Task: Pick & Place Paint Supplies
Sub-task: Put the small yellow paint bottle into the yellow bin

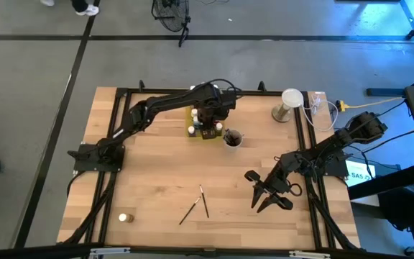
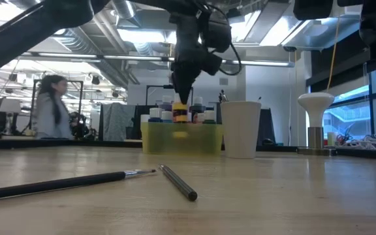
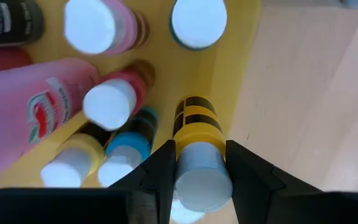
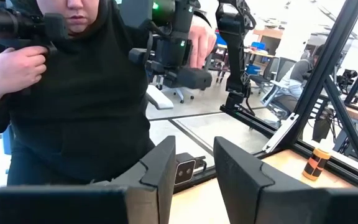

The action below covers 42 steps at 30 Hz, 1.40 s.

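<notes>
A translucent yellow tray (image 1: 195,124) at the table's far middle holds several small paint bottles (image 3: 107,102) with white caps. My left gripper (image 1: 208,119) hangs over the middle of the tray's near side, shut on a yellow bottle (image 2: 180,114) with black bands. Two dark brushes (image 1: 190,210) (image 1: 204,201) lie flat on the table's near middle, and one small bottle (image 1: 123,216) stands at the near left. My right gripper (image 1: 268,198) hovers at the near right, open, with nothing between its fingers (image 4: 160,168). My left gripper pinches the yellow bottle's white cap (image 3: 201,177) between its two fingers (image 3: 248,180), one on each side. The fingers come from above, pointing down. The bottle hangs upright below them, its base about level with the tray's rim (image 2: 181,127); whether it rests on anything I cannot tell.
A round cup (image 1: 232,138) with brushes in it stands just right of the tray. A white mushroom-shaped stand (image 1: 287,102) and cables sit at the far right corner. A person (image 4: 73,93) stands at the table's near side, by my right arm. Bare wood lies in the table's middle.
</notes>
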Each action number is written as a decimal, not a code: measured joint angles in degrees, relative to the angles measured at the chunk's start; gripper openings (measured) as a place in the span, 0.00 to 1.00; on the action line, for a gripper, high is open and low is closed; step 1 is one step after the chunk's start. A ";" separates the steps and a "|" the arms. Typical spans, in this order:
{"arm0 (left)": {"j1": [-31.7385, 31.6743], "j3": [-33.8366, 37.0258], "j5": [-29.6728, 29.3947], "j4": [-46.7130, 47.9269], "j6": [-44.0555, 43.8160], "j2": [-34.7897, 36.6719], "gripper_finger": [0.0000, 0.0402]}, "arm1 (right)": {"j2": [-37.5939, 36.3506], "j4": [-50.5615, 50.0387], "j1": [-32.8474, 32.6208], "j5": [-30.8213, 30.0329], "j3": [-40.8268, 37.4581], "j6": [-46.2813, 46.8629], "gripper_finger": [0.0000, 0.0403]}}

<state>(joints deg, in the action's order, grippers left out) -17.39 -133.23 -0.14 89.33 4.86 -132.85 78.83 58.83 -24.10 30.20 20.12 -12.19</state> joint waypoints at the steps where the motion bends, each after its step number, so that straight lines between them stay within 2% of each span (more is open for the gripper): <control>1: 0.02 0.02 0.12 -0.53 -0.01 -0.41 0.28 | 0.00 0.00 0.00 0.02 0.00 0.00 0.28; 5: -0.27 0.04 2.51 -1.97 0.28 -0.77 0.28 | 0.00 0.00 0.00 0.00 0.00 0.04 0.28; 25: -0.72 0.09 2.60 -3.89 0.01 -4.99 0.28 | 0.00 -0.93 -1.20 -0.13 0.00 0.13 0.28; 35: -0.61 0.22 4.57 -4.29 -1.16 -5.25 0.43 | 0.00 -1.41 -1.18 -0.11 0.00 0.11 0.28; 42: -0.46 0.22 4.79 -4.32 -2.10 -5.12 0.48 | 0.00 -1.56 -1.18 -0.11 0.00 0.11 0.28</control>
<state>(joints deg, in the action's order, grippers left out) -17.85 -133.01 4.64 85.01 2.76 -137.97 78.83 57.27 -25.28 30.09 20.12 -12.08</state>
